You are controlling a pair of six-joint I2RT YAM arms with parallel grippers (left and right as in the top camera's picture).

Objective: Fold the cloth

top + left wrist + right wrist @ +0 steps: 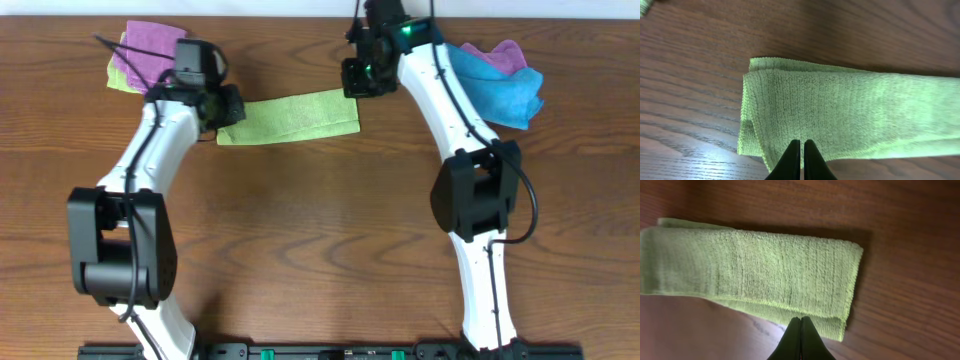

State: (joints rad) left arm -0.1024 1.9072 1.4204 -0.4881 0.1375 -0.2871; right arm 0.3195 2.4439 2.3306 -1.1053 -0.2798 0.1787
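Observation:
A light green cloth (290, 116) lies flat on the wooden table, folded into a long narrow strip. My left gripper (228, 108) is at its left end. In the left wrist view the fingers (802, 142) are shut, with their tips over the near edge of the cloth (850, 115). My right gripper (357, 80) is at the strip's right end. In the right wrist view its fingers (800, 320) are shut, with their tips at the near edge of the cloth (755, 275). Neither gripper visibly lifts the cloth.
A purple cloth on a green one (145, 50) lies at the back left, close to the left arm. A blue cloth (505, 85) with a purple one (500, 52) behind it lies at the back right, beside the right arm.

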